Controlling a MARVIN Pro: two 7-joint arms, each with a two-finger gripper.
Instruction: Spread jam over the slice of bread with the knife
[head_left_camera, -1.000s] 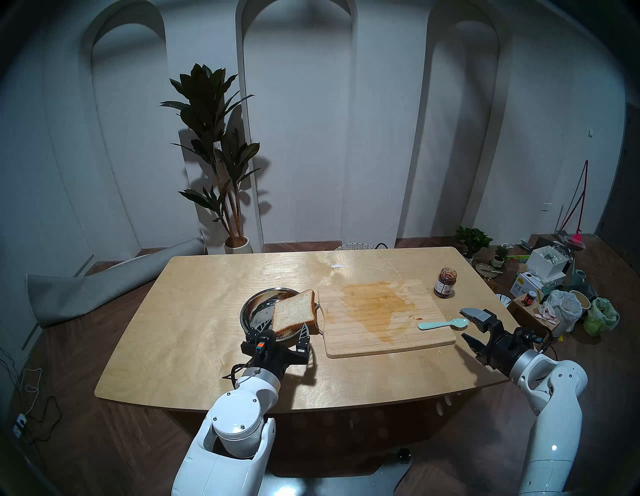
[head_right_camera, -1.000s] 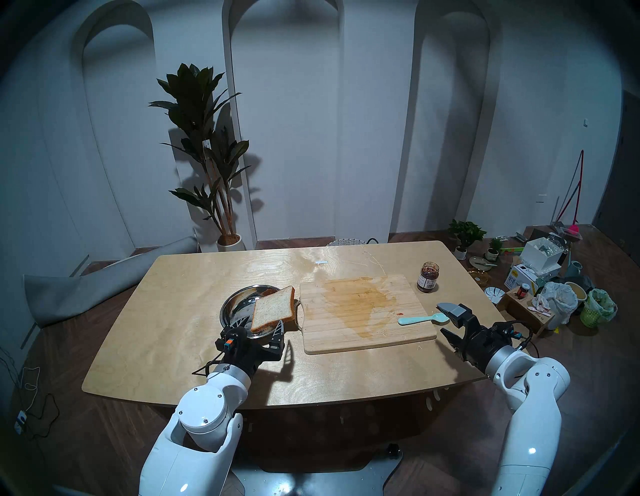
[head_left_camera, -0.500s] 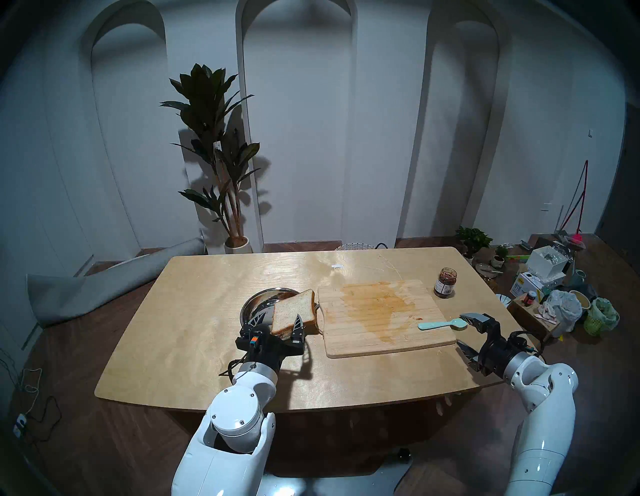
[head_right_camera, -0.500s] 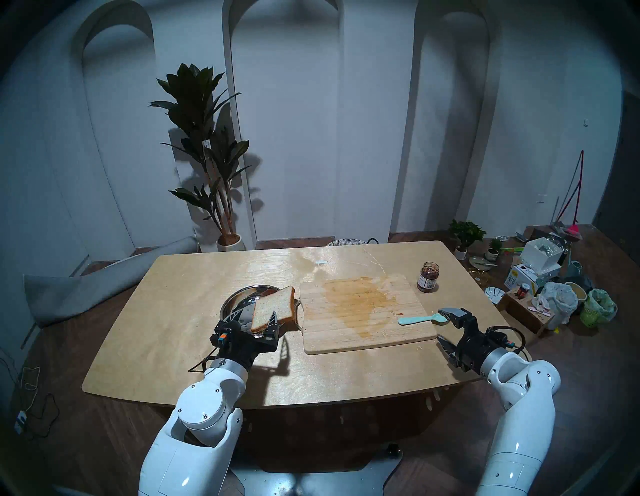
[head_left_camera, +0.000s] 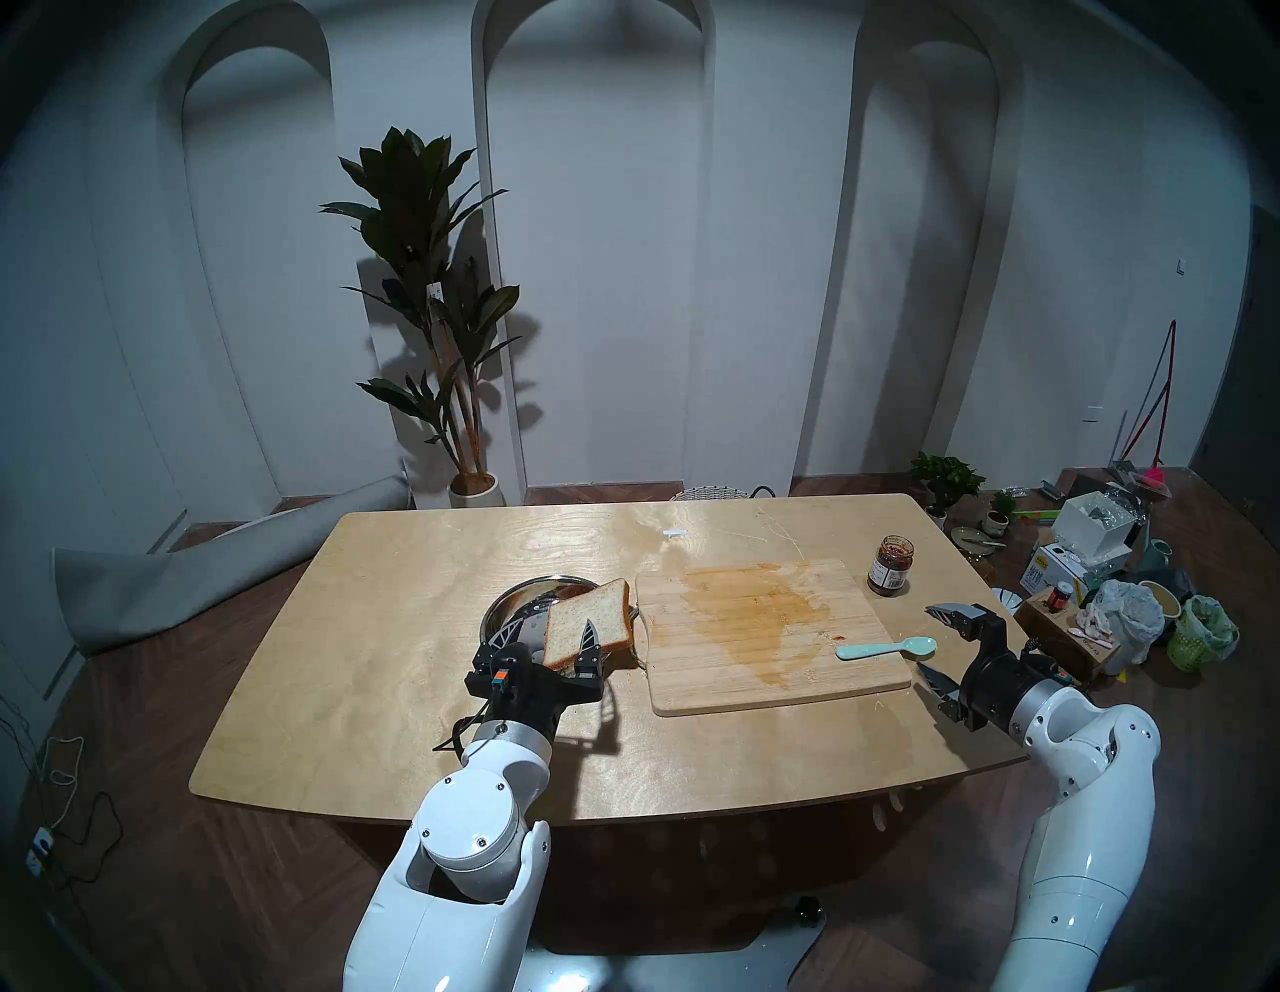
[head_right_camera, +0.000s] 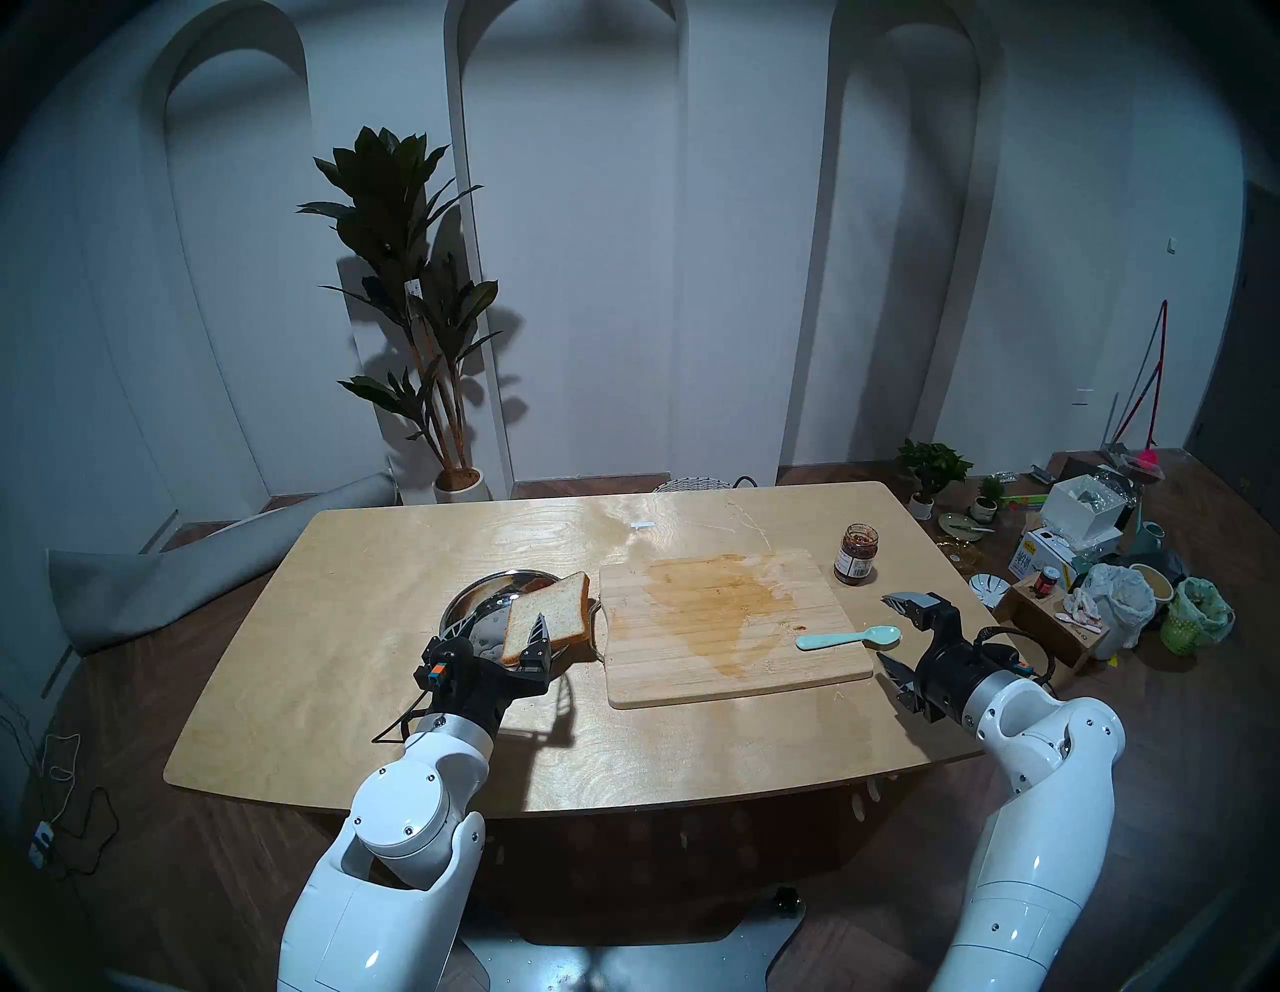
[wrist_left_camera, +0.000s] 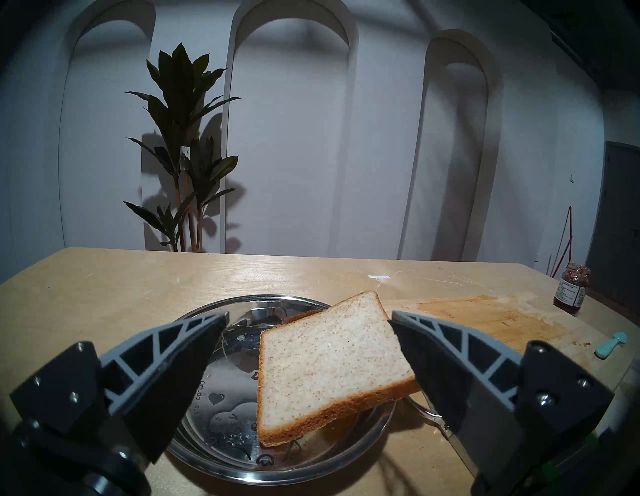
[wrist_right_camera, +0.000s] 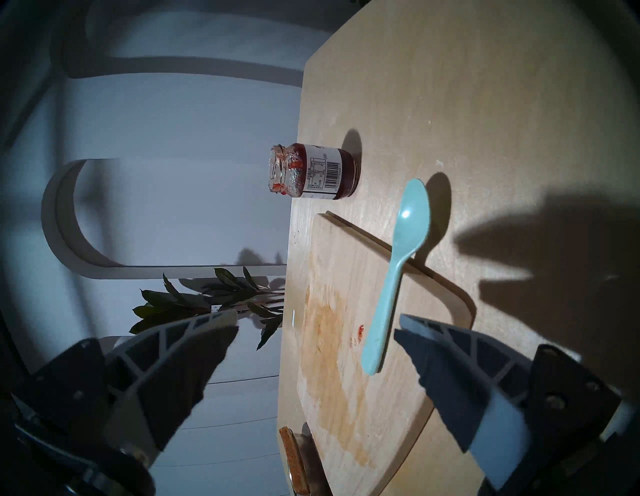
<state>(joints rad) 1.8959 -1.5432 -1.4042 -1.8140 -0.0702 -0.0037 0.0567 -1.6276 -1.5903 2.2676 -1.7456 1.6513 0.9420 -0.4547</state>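
Note:
The slice of bread (head_left_camera: 589, 616) leans tilted on the right rim of a steel plate (head_left_camera: 512, 606), shown close in the left wrist view (wrist_left_camera: 329, 363). My left gripper (head_left_camera: 550, 634) is open, one finger on each side of the bread's near part (wrist_left_camera: 309, 317). The mint-green knife (head_left_camera: 883, 649) lies across the cutting board's right edge, its oval end over the table (wrist_right_camera: 398, 277). My right gripper (head_left_camera: 929, 639) is open and empty at that oval end. The open jam jar (head_left_camera: 890, 564) stands behind the board's right corner (wrist_right_camera: 313, 171).
A stained wooden cutting board (head_left_camera: 727, 682) lies in the table's middle right. Boxes, bags, pots and a small red-lidded jar (head_left_camera: 1060, 596) clutter the floor to the right. A potted plant (head_left_camera: 443, 312) stands behind the table.
My left gripper has moved only slightly, and its fingers still flank the bread. My right gripper has drawn slightly back to the right, its far finger off the knife's oval end.

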